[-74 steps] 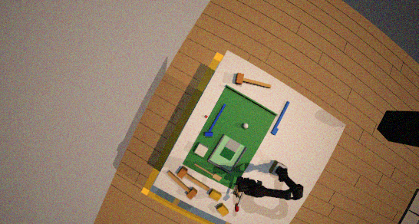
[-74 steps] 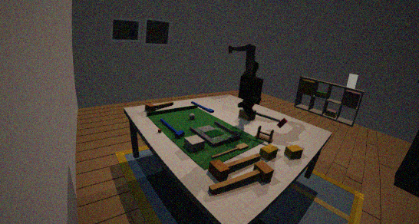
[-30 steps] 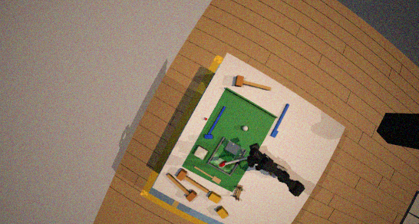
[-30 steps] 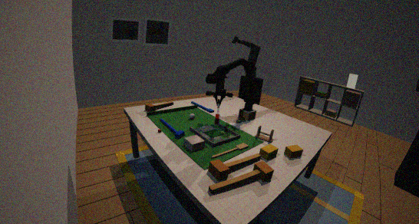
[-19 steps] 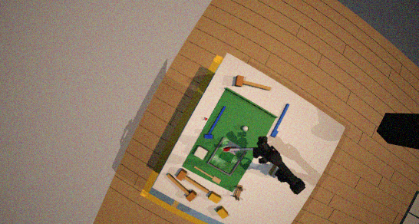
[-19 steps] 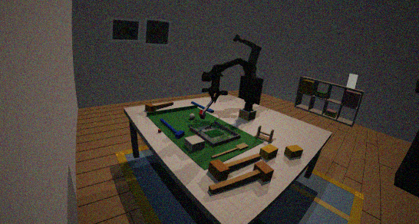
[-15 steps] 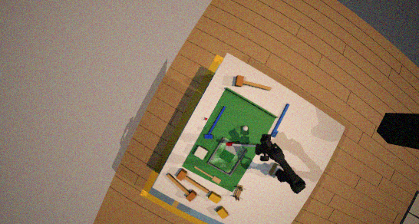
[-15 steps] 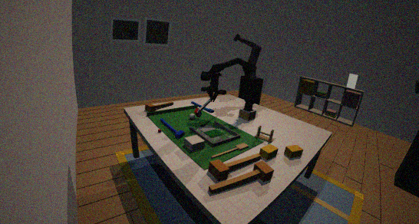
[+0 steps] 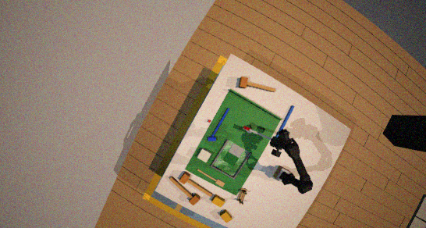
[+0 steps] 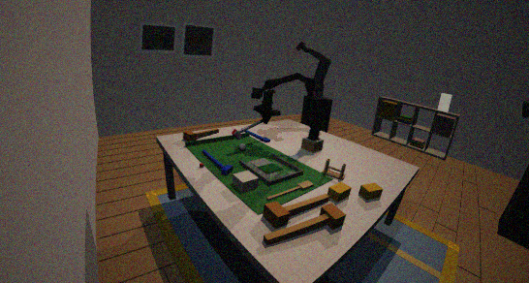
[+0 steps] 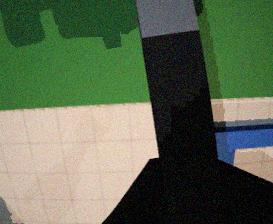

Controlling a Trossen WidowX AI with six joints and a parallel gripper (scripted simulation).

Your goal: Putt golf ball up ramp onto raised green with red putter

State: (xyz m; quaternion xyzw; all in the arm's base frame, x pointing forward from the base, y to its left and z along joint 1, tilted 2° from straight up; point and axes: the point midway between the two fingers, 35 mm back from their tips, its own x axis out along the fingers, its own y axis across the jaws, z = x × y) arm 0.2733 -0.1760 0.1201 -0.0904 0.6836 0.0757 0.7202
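On the near end of the white table, seen from the exterior camera, two large wooden mallets lie side by side, with two yellow-brown blocks just beyond them. A thin wooden putter rests on the near edge of the green mat, behind it a grey-framed raised green and a pale cube beside it. A blue putter lies along the mat's left side, a tiny red object on the table next to it. The golf ball sits on the mat past the frame, near its far edge. Above that far edge the black arm reaches out from its base, its gripper clamped nearly closed on the grey shaft of the red putter, whose red head hangs low over the mat close to the ball. A second blue putter lies on the table just beside the gripper, and a wooden mallet rests beyond the mat's far corner
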